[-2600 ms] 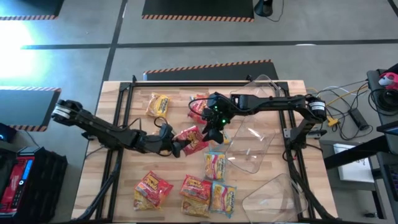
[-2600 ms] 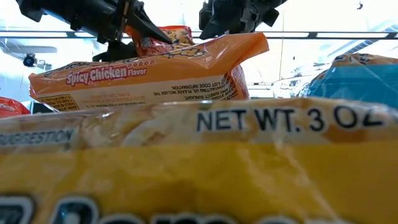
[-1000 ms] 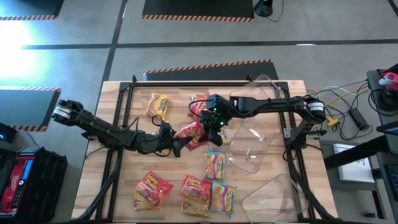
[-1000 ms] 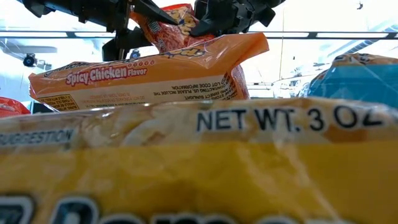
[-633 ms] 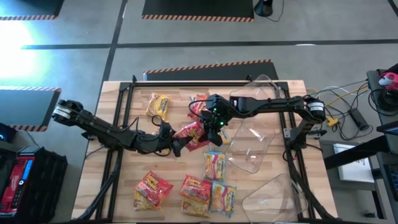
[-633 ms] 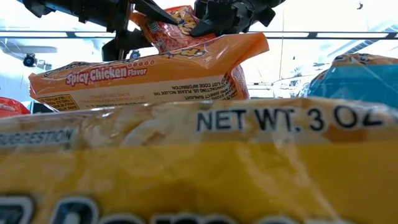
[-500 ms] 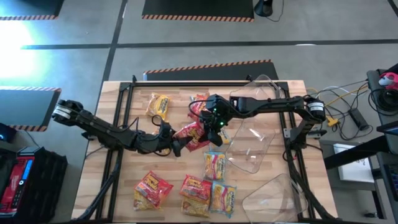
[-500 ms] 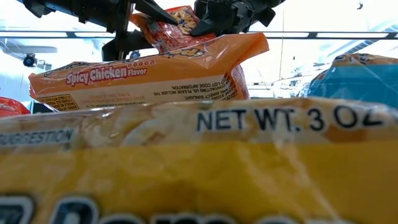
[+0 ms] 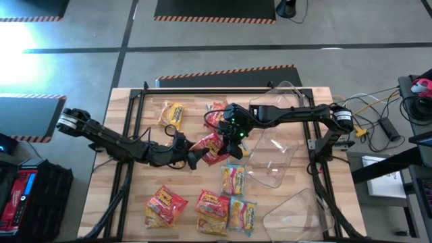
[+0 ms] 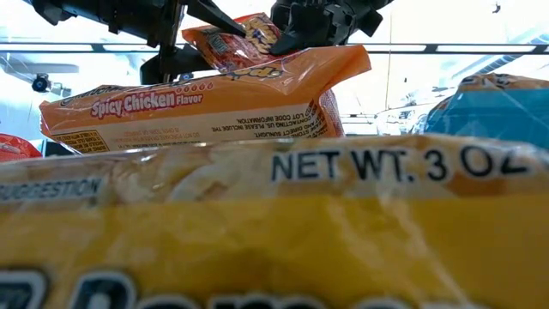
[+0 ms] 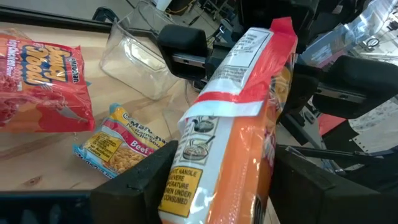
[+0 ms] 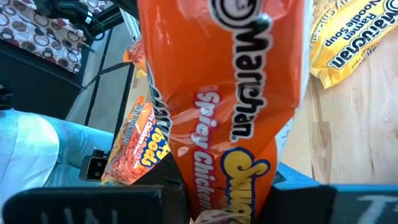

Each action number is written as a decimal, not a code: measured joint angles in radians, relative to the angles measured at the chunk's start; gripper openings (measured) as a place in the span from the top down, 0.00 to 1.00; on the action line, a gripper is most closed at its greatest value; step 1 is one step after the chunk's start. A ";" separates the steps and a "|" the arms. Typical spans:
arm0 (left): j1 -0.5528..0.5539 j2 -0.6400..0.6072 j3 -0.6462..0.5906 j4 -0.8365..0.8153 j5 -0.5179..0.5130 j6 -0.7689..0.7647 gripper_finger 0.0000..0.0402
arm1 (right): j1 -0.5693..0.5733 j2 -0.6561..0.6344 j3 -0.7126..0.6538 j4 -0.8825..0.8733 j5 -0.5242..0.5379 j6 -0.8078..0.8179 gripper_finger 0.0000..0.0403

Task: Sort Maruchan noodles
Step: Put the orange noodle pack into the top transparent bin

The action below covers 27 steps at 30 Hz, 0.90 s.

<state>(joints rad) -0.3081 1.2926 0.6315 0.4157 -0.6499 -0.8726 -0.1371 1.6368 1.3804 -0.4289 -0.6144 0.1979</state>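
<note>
Left pincer (image 9: pixel 194 160) sits near the middle of the counter (image 9: pixel 135 202), its fingers now spread wider than a second ago and standing to either side of the orange Spicy Chicken packet (image 9: pixel 210 148) without squeezing it. In the left wrist view that packet (image 11: pixel 230 130) stands up between the two dark fingers (image 11: pixel 140 180), white back panel and red seam facing the camera. Right pincer (image 9: pixel 231 135), reaching in from the right edge, has closed down on the packet's other end over the same second and is clamped on it; in the right wrist view the orange wrapper (image 12: pixel 230 93) fills the frame, its Maruchan lettering running up from between the fingers. In the low view the packet (image 10: pixel 236 43) is tipped a little more than half a second ago, hanging between the two arms above the counter.

Along the near edge lie four more packets: a red one (image 9: pixel 165 204), another red one (image 9: pixel 212 204), a light blue and yellow one (image 9: pixel 242 214), and just behind it a second blue and yellow one (image 9: pixel 233 177). Clear plastic tubs (image 9: pixel 277 152) sit toward the right edge. Farther back, a yellow packet (image 9: pixel 171 113) lies toward the far left corner, and a red packet (image 9: pixel 214 115) lies just behind the right pincer.
</note>
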 joint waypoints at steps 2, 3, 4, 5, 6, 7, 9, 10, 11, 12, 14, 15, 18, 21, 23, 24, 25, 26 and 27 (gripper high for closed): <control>0.002 0.000 0.000 -0.010 0.000 -0.003 0.49 | 0.000 0.000 0.000 -0.016 0.001 0.000 0.81; 0.003 0.000 0.000 -0.017 0.000 -0.004 0.49 | 0.000 -0.001 0.000 -0.027 0.002 -0.001 0.81; 0.003 0.000 0.000 -0.024 0.000 -0.004 0.49 | 0.000 -0.002 0.000 -0.041 0.003 -0.005 0.81; 0.005 0.000 0.000 -0.025 0.000 -0.004 0.49 | 0.000 -0.004 0.000 -0.057 0.004 -0.009 0.81; 0.006 0.000 0.000 -0.026 0.000 -0.004 0.49 | 0.000 -0.007 0.000 -0.070 0.004 -0.013 0.81; 0.007 0.000 0.000 -0.027 0.000 -0.004 0.49 | 0.000 -0.011 0.000 -0.083 0.005 -0.014 0.81; 0.012 0.000 0.000 -0.028 0.001 -0.004 0.49 | -0.005 -0.022 0.000 -0.112 0.005 -0.016 0.81; 0.016 0.000 0.000 -0.031 0.002 -0.004 0.49 | -0.007 -0.029 0.000 -0.125 0.006 -0.018 0.81; 0.020 0.000 0.000 -0.032 0.002 -0.005 0.49 | -0.011 -0.036 0.000 -0.140 0.009 -0.025 0.81; 0.024 0.000 0.001 -0.033 0.002 -0.005 0.49 | -0.015 -0.045 0.000 -0.157 0.012 -0.031 0.81; 0.032 0.000 0.001 -0.035 0.002 -0.005 0.49 | -0.026 -0.063 0.000 -0.191 0.016 -0.034 0.81; 0.037 0.000 0.001 -0.035 0.002 -0.005 0.49 | -0.032 -0.071 0.000 -0.208 0.016 -0.037 0.81; 0.045 0.000 0.001 -0.043 0.002 -0.005 0.49 | -0.050 -0.096 0.000 -0.269 0.027 -0.057 0.81; 0.051 0.000 0.001 -0.048 0.002 -0.004 0.49 | -0.067 -0.125 0.000 -0.345 0.083 -0.094 0.81; 0.055 0.000 0.001 -0.047 0.002 -0.005 0.49 | -0.081 -0.139 0.000 -0.391 0.109 -0.109 0.81; 0.056 0.000 0.001 -0.047 0.002 -0.004 0.49 | -0.090 -0.145 0.000 -0.412 0.119 -0.114 0.81; 0.057 0.000 0.001 -0.047 0.002 -0.005 0.49 | -0.097 -0.151 0.000 -0.430 0.123 -0.120 0.81; 0.059 0.000 0.001 -0.047 0.002 -0.005 0.49 | -0.105 -0.158 0.000 -0.448 0.132 -0.131 0.81; 0.061 0.000 0.001 -0.046 0.003 -0.005 0.49 | -0.112 -0.164 0.000 -0.469 0.148 -0.140 0.81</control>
<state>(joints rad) -0.2474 1.2926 0.6323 0.3695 -0.6472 -0.8772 -0.2494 1.4726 1.3803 -0.8984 -0.4667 0.0581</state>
